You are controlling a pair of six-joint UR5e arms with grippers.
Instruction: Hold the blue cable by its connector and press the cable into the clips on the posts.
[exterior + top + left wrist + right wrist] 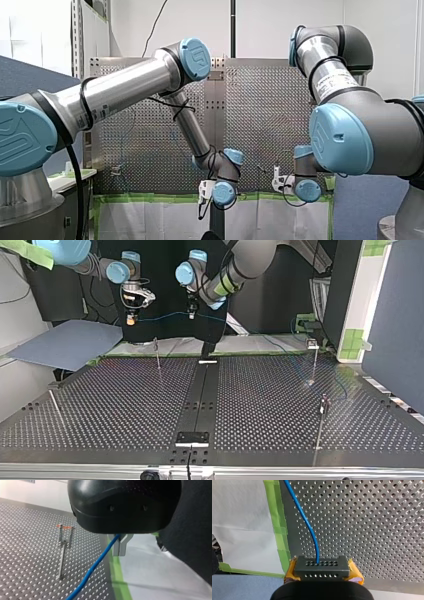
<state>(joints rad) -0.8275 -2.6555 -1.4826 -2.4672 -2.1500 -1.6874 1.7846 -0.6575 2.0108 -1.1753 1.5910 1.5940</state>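
Since the right wrist cam is staring straight at it, easy one first: my right gripper [322,568] has its yellow pads [290,570] squeezed onto both ends of the dark grey rectangular plastic connector [322,565]. That block has two rows of little round holes across its face. The thin, smooth blue cable [310,530] pops out of the row farther from the gripper, near the middle. It curves away ahead of the gripper over the silver perforated metal panel [374,517], running alongside a strip of green tape [275,520].

On the left wrist cam, my left gripper [120,552] has its grey metal fingers [117,547] pinched on that same cable, which runs off from them toward the camera.

From the top view the cable is a nearly level line across the upper middle of the frame, strung between the two grippers above the panel's far edge. One thin metal post [158,357] stands just below it.
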